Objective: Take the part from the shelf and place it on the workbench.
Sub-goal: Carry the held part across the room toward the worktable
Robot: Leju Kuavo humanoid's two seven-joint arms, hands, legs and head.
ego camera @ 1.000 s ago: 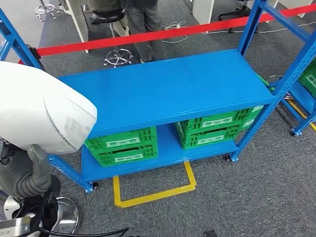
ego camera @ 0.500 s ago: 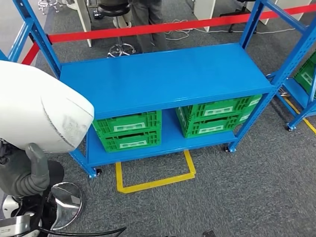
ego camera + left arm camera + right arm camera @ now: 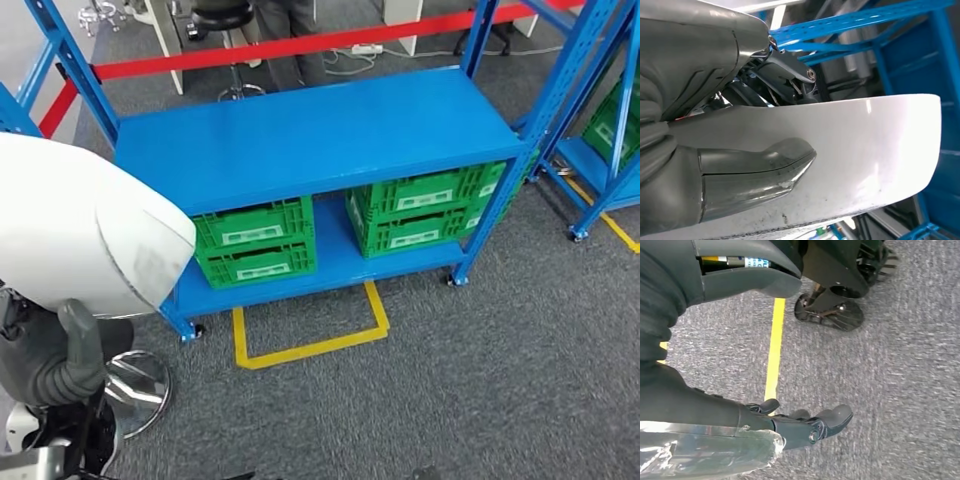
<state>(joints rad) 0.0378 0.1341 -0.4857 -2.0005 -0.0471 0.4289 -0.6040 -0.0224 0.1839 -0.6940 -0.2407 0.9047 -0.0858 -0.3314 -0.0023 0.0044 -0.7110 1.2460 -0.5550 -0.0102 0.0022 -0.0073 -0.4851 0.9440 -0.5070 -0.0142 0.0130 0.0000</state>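
Part (image 3: 83, 225): white, glossy, with a dull grey scuffed patch near its rounded end. Left hand (image 3: 56, 355): grey ribbed cover and grey thumb. Right hand (image 3: 791, 425): dark grey to black fingers. Shelf (image 3: 317, 140): uniform bright blue, boards and uprights alike. Crates (image 3: 253, 250): green latticed walls with pale label strips. Barrier tape (image 3: 302, 45): red. Floor (image 3: 490, 380): mottled grey carpet, marked with yellow lines (image 3: 309, 345).

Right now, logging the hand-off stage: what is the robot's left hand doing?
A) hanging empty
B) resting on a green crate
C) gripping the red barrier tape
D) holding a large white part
D: the left hand grips the white part, its thumb pressed against it.
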